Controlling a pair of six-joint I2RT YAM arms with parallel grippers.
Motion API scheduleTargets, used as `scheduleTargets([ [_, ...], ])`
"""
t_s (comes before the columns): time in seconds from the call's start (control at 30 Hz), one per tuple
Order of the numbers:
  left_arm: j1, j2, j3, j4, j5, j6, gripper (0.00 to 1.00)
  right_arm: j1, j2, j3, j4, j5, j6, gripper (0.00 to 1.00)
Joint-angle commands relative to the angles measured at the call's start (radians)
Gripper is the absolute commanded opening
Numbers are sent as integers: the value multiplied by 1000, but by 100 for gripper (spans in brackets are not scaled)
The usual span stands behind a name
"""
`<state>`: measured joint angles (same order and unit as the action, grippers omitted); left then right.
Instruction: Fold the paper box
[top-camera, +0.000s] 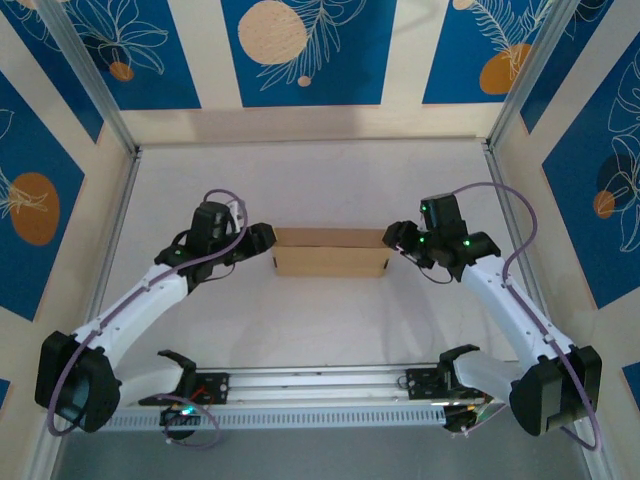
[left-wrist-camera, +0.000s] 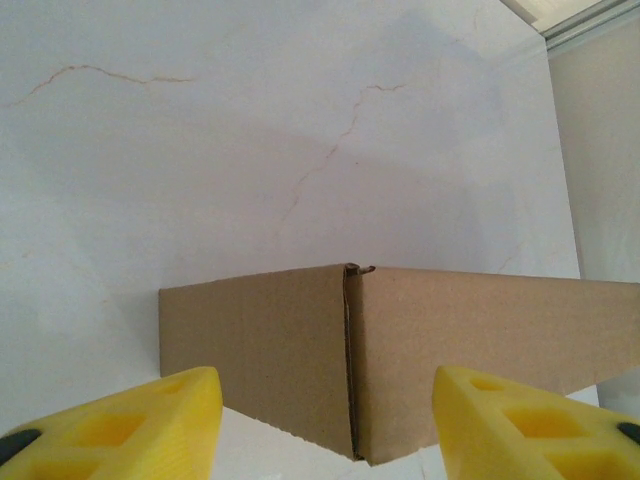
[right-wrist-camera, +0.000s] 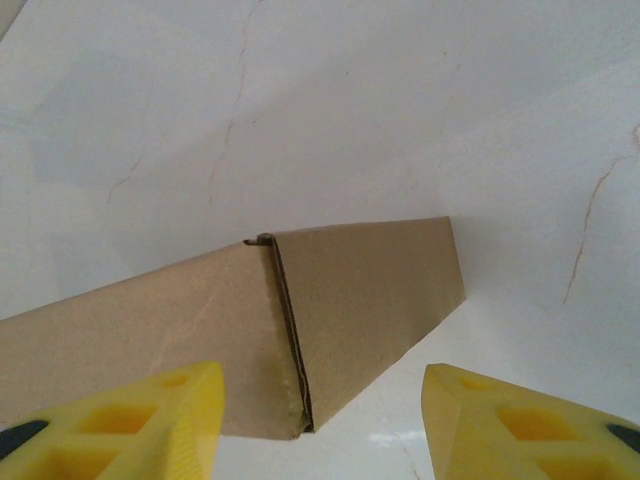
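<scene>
Both my pairs of jaws stand apart, holding nothing — the paper box (top-camera: 332, 251) lies on the table (top-camera: 330, 180) between them, long axis running from one pair to the other, equally near each.

The top external camera looks down from high behind the near edge and takes in the whole surface (top-camera: 320, 180). Each wrist camera sits low and close, facing inward at one end corner of the paper box (top-camera: 331, 251), left and right. All three views share that box.
</scene>
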<state>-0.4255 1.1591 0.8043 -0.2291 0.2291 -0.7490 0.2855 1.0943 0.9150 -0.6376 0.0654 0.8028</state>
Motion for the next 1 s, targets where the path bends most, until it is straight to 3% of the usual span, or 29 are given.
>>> scheduleTargets([
  [0.0, 9, 13, 15, -8, 24, 20, 55, -8, -19, 23, -5, -34, -25, 55],
  [0.27, 8, 28, -83, 93, 77, -29, 37, -10, -14, -40, 26, -61, -22, 45],
  [0.43, 3, -7, -126, 101, 95, -41, 25, 6, -46, -81, 38, -69, -26, 31],
  [0.63, -22, -92, -191, 65, 85, -42, 15, 75, -183, -187, 63, 17, -32, 13],
  [0.83, -70, -197, -260, -6, 44, -69, 12, 152, -307, -302, 37, 76, 48, 13],
  [0.97, -101, -270, -308, -43, 22, -115, 11, 188, -400, -347, 10, 106, 97, 22],
])
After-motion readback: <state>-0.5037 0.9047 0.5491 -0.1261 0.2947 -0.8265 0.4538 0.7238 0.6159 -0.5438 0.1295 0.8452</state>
